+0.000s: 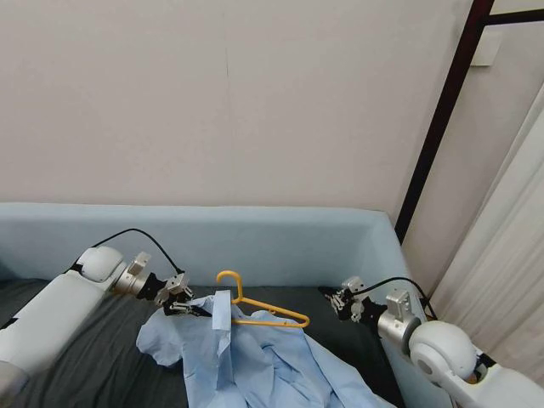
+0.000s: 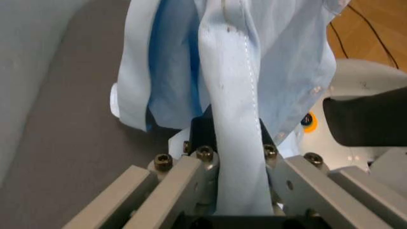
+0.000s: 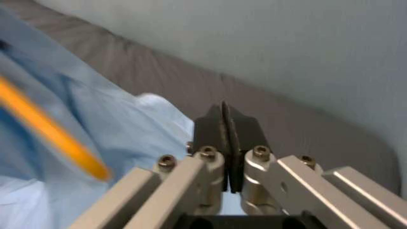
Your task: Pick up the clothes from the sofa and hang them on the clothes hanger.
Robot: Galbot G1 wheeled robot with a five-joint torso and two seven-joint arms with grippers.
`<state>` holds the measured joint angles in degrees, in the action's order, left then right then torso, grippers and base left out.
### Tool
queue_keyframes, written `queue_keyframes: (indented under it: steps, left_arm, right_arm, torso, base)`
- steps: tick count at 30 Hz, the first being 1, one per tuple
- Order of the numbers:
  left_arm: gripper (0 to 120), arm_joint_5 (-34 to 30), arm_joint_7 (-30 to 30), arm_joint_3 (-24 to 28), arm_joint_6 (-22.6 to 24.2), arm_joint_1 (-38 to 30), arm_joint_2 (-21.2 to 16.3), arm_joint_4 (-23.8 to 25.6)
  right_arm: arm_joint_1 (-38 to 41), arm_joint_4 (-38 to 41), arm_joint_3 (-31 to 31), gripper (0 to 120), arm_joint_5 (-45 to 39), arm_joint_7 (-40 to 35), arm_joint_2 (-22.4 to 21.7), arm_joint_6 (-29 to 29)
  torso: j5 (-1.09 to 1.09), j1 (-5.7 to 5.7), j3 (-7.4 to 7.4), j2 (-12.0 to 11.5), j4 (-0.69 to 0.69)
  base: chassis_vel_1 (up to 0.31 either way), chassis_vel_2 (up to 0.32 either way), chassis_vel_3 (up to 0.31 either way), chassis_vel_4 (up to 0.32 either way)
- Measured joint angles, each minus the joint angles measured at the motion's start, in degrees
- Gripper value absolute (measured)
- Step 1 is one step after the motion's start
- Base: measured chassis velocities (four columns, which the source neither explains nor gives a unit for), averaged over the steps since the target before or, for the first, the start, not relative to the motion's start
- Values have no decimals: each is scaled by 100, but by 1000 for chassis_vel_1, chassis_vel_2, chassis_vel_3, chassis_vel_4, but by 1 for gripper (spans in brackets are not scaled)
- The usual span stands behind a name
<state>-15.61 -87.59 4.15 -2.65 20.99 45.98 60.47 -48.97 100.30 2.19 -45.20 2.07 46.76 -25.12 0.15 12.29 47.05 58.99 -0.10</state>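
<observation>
A light blue shirt (image 1: 263, 361) lies crumpled on the dark sofa seat (image 1: 93, 357), with a yellow hanger (image 1: 255, 310) resting on its upper part. My left gripper (image 1: 189, 304) sits at the shirt's left edge, shut on a fold of the blue fabric (image 2: 235, 133) that runs between its fingers. My right gripper (image 1: 338, 299) hovers to the right of the hanger's end, apart from it, its black pads (image 3: 226, 136) pressed together with nothing between them. In the right wrist view the shirt (image 3: 95, 129) and the blurred hanger (image 3: 57, 133) lie beside the gripper.
The pale blue sofa back (image 1: 255, 234) runs behind the work, and its right armrest (image 1: 391, 280) stands close to my right arm. A dark vertical pole (image 1: 438, 119) rises at the right, next to a light curtain (image 1: 501, 255).
</observation>
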Motion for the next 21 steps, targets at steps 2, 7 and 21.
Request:
queue_keyframes:
  steps: [2,7,21]
  left_arm:
    - [2,53,1,-50,-12,81,-37,-50]
    - [2,60,3,-95,-27,170,-94,-124]
    - [2,-13,4,-138,-34,206,-78,-34]
  right_arm:
    - [155,-544,104,14,120,-16,329,59]
    - [473,-1627,229,34,451,32,900,318]
    - [1130,-3589,694,82,1154,838,1782,1208]
  torso:
    - [0,0,0,0,1]
    - [-1,0,0,0,4]
    - [0,0,1,0,2]
  base:
    - [0,0,0,0]
    - [0,0,0,0]
    - [0,0,0,0]
